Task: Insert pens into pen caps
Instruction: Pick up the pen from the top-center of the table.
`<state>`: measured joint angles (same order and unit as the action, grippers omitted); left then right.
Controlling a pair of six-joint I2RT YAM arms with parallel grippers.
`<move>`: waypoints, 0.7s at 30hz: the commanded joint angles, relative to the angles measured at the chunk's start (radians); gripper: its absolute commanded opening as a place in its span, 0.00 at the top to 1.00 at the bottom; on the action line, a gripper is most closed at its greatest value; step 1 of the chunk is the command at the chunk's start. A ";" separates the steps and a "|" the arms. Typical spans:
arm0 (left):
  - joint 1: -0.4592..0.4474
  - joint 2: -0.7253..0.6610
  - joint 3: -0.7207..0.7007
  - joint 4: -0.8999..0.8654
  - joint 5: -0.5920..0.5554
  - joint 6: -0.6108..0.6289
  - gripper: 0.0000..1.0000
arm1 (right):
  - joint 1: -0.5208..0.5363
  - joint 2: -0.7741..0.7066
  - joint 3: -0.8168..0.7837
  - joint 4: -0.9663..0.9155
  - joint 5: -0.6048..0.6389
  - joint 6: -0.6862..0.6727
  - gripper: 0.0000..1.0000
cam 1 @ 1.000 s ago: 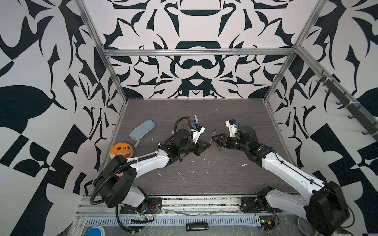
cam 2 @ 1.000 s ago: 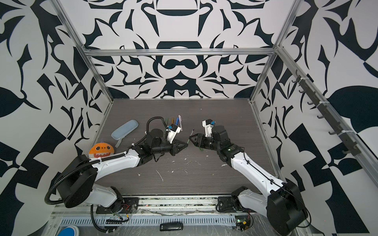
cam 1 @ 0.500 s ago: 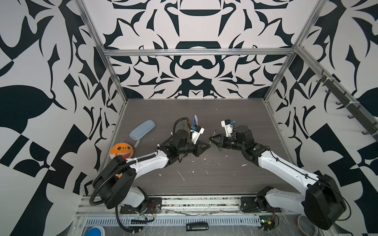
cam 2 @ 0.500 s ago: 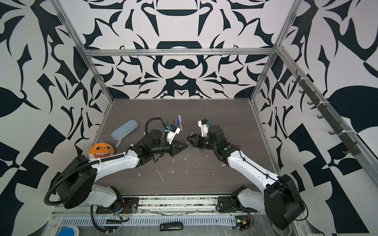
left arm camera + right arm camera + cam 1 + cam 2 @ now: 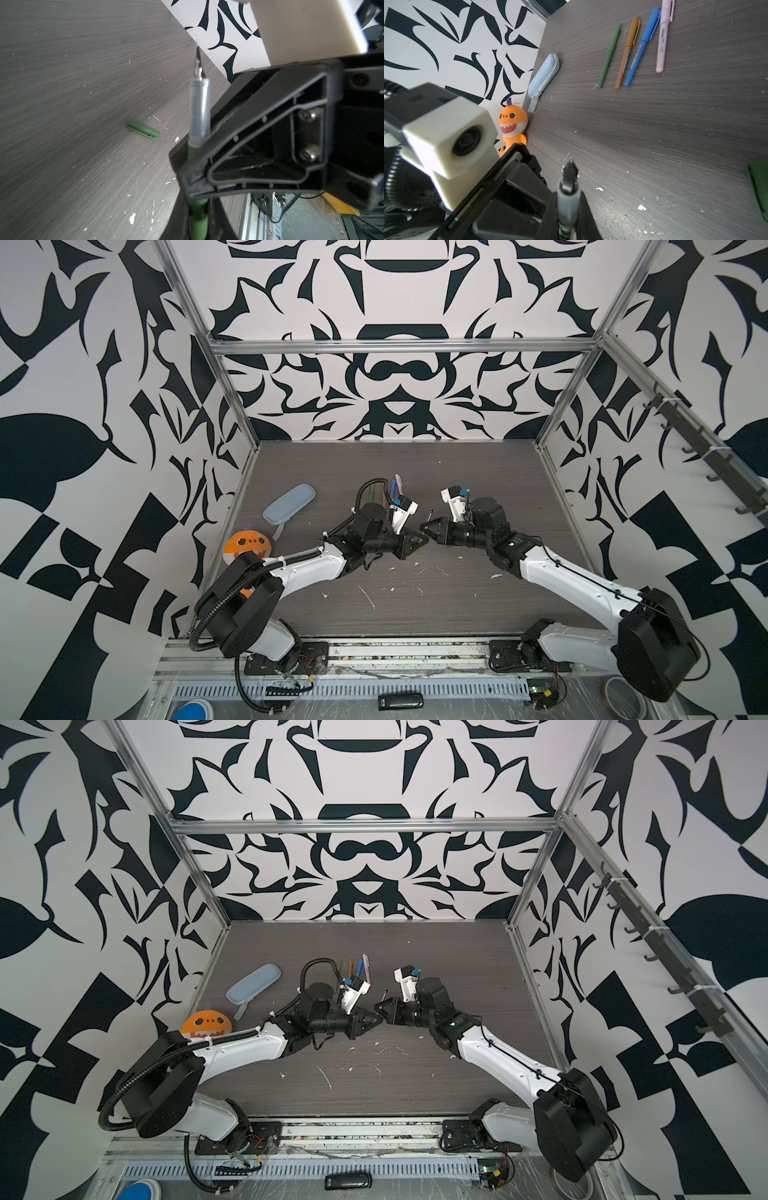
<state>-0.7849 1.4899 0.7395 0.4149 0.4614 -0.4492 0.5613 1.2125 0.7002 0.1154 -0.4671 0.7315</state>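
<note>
The left arm and the right arm are reaching in from the near edge of the tabletop. Their forearms are angling inward, so the wrists are pointing at each other over its middle. The left tool and the right tool are meeting tip to tip. Both are pinching closed on one green pen, the left gripping the barrel and the right gripping just below the clear section.

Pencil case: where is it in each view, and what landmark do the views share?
In both top views: pencil case lies at the table's left edge, just beyond the orange toy.
Left wrist: not in it.
Right wrist: pencil case along the table edge, near the toy.
Landmark: the toy, absent from the left wrist.
</note>
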 commanded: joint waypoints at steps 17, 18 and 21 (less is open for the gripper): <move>0.011 -0.254 -0.214 -0.011 -0.399 0.012 1.00 | -0.011 -0.117 0.121 -0.484 0.381 -0.293 0.62; 0.012 -0.277 -0.232 -0.010 -0.401 0.009 1.00 | -0.015 -0.090 0.122 -0.507 0.388 -0.296 0.62; 0.012 -0.353 -0.284 -0.011 -0.399 -0.001 1.00 | -0.020 0.007 0.130 -0.549 0.425 -0.313 0.58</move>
<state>-0.7769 1.1934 0.4816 0.3946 0.1093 -0.4381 0.5480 1.1519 0.8108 -0.3077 -0.1467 0.4828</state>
